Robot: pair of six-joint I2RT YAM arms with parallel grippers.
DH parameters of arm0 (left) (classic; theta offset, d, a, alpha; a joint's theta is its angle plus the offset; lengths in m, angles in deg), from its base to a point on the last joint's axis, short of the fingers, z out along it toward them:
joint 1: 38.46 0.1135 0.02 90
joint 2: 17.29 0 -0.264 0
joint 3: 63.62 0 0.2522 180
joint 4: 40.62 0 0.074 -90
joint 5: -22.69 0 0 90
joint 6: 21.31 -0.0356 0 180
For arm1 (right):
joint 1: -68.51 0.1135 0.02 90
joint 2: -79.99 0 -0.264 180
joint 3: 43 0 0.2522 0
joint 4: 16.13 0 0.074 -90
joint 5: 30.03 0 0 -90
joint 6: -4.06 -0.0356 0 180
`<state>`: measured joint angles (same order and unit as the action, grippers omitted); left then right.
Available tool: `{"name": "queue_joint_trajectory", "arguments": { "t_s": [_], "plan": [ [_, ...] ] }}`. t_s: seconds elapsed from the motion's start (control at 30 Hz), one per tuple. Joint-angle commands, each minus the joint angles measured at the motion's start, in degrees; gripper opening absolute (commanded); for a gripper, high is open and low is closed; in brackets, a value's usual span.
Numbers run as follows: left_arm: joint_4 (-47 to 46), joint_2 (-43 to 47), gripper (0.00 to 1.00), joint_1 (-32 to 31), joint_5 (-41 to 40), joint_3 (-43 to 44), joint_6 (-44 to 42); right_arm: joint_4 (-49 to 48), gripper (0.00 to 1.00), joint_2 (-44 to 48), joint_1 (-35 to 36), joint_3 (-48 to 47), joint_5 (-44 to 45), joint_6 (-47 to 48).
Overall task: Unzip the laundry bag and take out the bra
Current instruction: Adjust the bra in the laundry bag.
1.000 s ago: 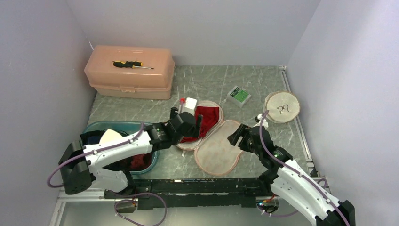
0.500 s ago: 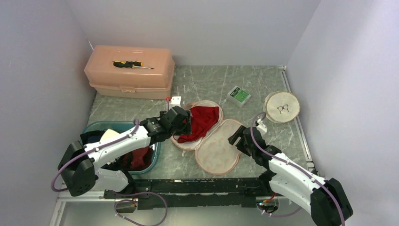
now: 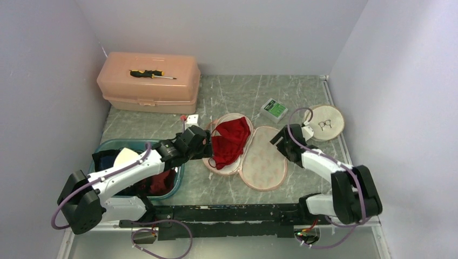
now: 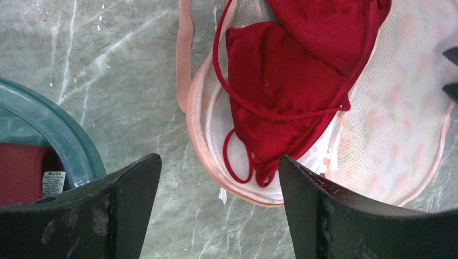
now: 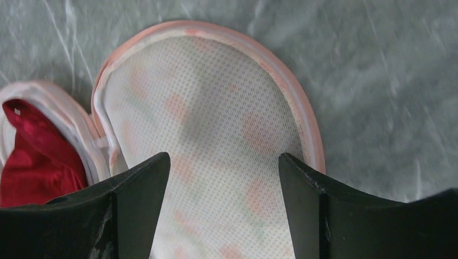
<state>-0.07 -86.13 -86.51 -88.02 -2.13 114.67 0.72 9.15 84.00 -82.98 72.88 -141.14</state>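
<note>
The left gripper (image 4: 216, 164) hangs with jaws spread wide and empty over the near rim of the unzipped laundry bag (image 4: 402, 127). The bra (image 4: 281, 81) lies just past its tips, in the bag's left lobe. The right gripper (image 5: 224, 162), also wide and holding nothing, hovers over the bare right lobe. A clean lift likely means pinching the bunched cup fabric rather than a thin strap, which may be caught on the rim; the view cannot confirm this. The bag is pale mesh with peach trim and two rounded lobes. The red bra is soft and faintly glossy, on a grey marbled table (image 4: 108, 81).
</note>
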Motion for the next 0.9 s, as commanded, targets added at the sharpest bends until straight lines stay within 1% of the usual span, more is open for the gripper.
{"name": "queue_joint_trajectory", "arguments": {
  "t_s": [0.0, 0.1, 0.17, 0.3, 0.37, 0.47, 0.6, 0.7, 0.8, 0.87],
  "plan": [
    [-2.05, -0.13, 0.85, 0.97, 2.23, -0.08, 1.20, -1.02, 0.77, -7.92, -2.71, -7.02, -0.45, 3.39],
    [-3.41, -0.90, 0.85, 1.49, 3.72, -0.50, 1.26, -0.07, 0.77, -10.73, -3.48, -12.39, -1.08, 6.71],
    [-4.38, -1.93, 0.85, 1.89, 4.53, -0.34, 1.17, 1.82, 0.76, -9.72, -3.45, -14.36, -2.32, 8.75],
    [-5.93, -5.96, 0.84, 3.24, 5.71, 0.85, 0.86, 5.32, 0.78, 0.01, -1.48, -14.52, -5.56, 12.94],
    [-7.15, -8.10, 0.83, 4.04, 6.17, 1.61, 1.01, 9.11, 0.78, 5.29, 1.65, -14.19, -4.22, 14.97],
    [-8.71, -11.19, 0.82, 4.33, 6.14, 2.19, 1.72, 9.64, 0.78, 14.39, 6.10, -10.16, -6.74, 16.74],
    [-10.32, -15.67, 0.82, 4.61, 5.99, 2.24, 4.66, 7.79, 0.76, 25.62, 10.10, -1.45, -11.18, 14.13],
    [-13.11, -17.39, 0.83, 4.61, 7.78, 1.38, 5.57, 7.71, 0.75, 32.65, 10.87, 3.30, -13.77, 12.31],
    [-17.76, -17.67, 0.82, 4.55, 11.51, -0.57, 5.54, 9.30, 0.75, 37.79, 10.89, 5.29, -14.83, 12.63],
    [-22.17, -17.80, 0.80, 4.51, 14.74, -2.62, 5.90, 10.48, 0.76, 39.41, 10.94, 5.46, -14.34, 13.38]
  ]
}}
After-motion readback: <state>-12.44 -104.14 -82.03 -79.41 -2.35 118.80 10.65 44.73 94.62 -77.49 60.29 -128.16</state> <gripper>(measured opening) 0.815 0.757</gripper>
